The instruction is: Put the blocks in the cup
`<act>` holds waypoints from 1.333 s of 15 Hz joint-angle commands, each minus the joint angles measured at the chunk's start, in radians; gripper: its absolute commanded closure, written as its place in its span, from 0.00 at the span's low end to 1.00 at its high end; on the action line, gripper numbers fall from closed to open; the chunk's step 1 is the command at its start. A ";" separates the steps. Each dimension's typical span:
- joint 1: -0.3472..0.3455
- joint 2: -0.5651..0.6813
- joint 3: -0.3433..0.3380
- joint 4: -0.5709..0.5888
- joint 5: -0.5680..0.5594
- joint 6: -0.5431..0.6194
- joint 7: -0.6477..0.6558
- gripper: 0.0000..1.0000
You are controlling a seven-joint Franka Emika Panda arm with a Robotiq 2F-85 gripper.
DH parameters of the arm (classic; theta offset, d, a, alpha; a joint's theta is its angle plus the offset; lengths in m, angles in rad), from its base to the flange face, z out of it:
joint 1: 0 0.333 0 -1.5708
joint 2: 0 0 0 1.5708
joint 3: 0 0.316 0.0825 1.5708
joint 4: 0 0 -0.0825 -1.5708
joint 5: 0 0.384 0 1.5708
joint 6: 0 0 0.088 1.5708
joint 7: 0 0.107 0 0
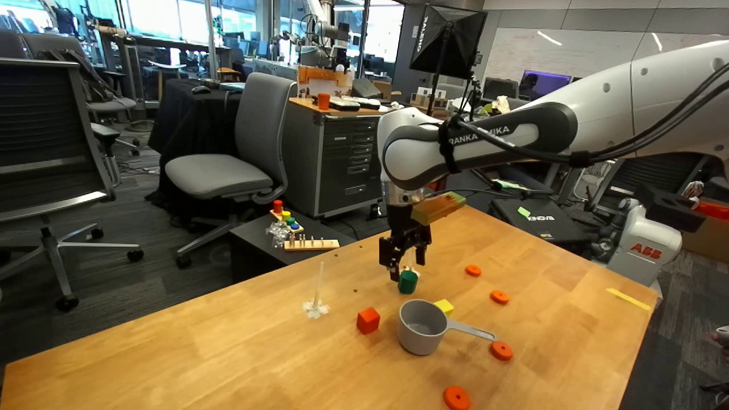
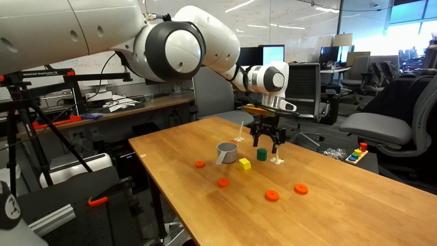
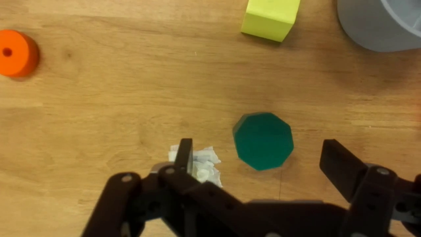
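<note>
The green block [image 1: 408, 283] stands upright on the table, also in view in an exterior view [image 2: 262, 154]. My gripper [image 1: 408, 267] is open just above it; in the wrist view the gripper's fingers [image 3: 258, 142] are on either side of the green block [image 3: 264, 141], apart from it. The yellow block [image 2: 245, 164] lies beside the grey cup [image 2: 228, 152], and both show in the wrist view. A red cube [image 1: 368, 321] sits on the cup's other side, mostly hidden behind it in an exterior view. Several flat orange discs [image 1: 499, 296] lie around.
A thin upright peg [image 1: 319, 287] is taped to the table. A second peg [image 2: 277, 155] with white tape stands right beside the gripper and green block. The cup's handle [image 1: 472, 330] points towards an orange disc [image 1: 501, 350]. A low black side table holds wooden peg toys [image 1: 311, 244].
</note>
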 commanded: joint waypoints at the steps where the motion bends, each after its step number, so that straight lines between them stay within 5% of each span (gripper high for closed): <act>1: 0.006 0.038 0.013 0.078 0.009 -0.037 -0.015 0.25; 3: 0.007 0.037 0.018 0.077 0.011 -0.037 -0.013 0.32; 9: -0.015 0.027 0.028 0.073 0.024 -0.030 -0.016 0.81; 20: 0.009 -0.048 0.054 0.099 0.036 -0.036 -0.006 0.81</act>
